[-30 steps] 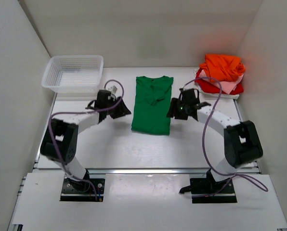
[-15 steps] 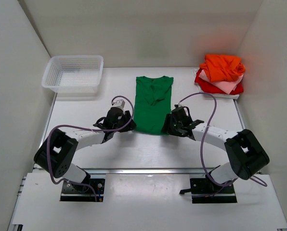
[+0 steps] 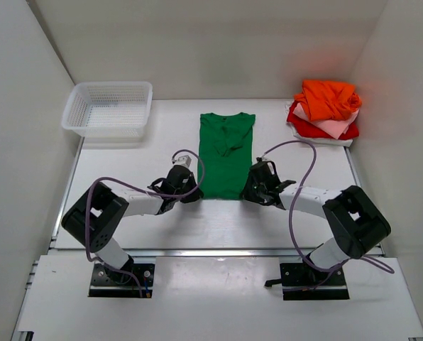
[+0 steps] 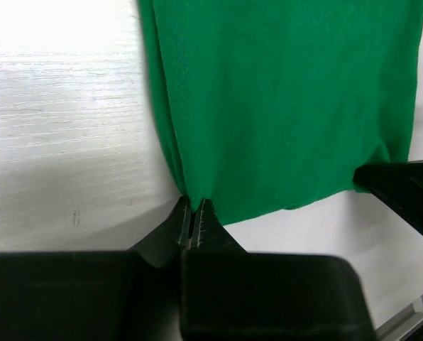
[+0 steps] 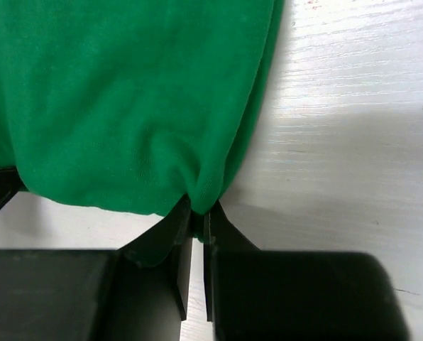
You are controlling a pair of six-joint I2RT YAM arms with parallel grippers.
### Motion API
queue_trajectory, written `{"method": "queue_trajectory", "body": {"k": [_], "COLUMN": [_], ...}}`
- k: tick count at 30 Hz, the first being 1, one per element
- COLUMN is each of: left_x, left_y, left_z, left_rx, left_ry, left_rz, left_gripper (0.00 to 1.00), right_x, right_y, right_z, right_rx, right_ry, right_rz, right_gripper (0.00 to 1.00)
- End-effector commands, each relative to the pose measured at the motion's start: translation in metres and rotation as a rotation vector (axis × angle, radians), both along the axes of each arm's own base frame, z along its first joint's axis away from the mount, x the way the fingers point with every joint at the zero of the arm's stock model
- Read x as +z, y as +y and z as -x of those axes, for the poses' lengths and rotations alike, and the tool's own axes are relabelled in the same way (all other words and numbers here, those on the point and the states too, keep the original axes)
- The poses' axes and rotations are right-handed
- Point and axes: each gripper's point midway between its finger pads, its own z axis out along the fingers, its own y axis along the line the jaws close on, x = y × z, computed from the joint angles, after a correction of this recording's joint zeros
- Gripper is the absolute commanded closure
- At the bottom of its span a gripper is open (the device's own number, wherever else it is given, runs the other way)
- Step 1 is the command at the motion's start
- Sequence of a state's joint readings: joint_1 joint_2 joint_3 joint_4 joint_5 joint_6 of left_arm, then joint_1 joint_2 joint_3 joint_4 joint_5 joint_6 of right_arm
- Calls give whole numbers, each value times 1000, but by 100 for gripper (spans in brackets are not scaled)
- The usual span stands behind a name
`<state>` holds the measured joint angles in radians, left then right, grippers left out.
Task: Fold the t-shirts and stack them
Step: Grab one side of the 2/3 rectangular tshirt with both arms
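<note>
Green t-shirt flat mid-bench, neck far side. Left pincer nipped tight on near-left hem corner; right pincer likewise on near-right corner. Cloth looks light, limp, bunches easily: grip corners, lift evenly. Other t-shirts piled far right.

A bright green cloth t-shirt lies flat mid-table, folded into a long strip, round neck at the far end. An orange cloth shirt tops a crumpled heap with a pale pink shirt and a red shirt at the far right.

Left fingers, right fingers: tight together.
</note>
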<state>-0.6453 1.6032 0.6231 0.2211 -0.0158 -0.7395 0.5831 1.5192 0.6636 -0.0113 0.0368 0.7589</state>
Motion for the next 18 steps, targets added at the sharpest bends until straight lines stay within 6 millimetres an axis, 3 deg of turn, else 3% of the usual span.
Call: {"method": "queue_trajectory", "body": {"k": [1, 4, 5, 6, 9, 11, 12, 14, 15, 18], "left_x": [-2, 4, -5, 4, -3, 1, -8, -1, -6, 9], "left_y": [8, 17, 25, 24, 36, 31, 39, 33, 37, 33], "left_z": [14, 42, 58, 65, 106, 133, 142, 153, 158, 152], "left_rx": [8, -28, -40, -61, -96, -121, -111, -106, -108, -114], "left_ry": [45, 62, 100, 87, 137, 138, 140, 115, 128, 95], "left_rz": [-4, -23, -60, -42, -58, -3, -21, 48, 47, 82], "left_gripper": [100, 100, 100, 100, 100, 100, 100, 100, 100, 100], "right_x": [-18, -11, -11, -12, -13, -12, -9, -14, -11, -5], "right_y": [-11, -12, -14, -12, -11, -4, -4, -3, -1, -2], "right_z": [24, 45, 56, 71, 108, 136, 142, 166, 168, 167], "right_rx": [29, 91, 105, 156, 213, 258, 266, 297, 294, 301], "right_ry": [60, 78, 93, 128, 159, 154, 149, 166, 160, 146], "right_rz": [72, 61, 69, 68, 84, 61, 50, 37, 19, 9], "right_gripper": [100, 100, 100, 100, 100, 100, 100, 100, 100, 100]}}
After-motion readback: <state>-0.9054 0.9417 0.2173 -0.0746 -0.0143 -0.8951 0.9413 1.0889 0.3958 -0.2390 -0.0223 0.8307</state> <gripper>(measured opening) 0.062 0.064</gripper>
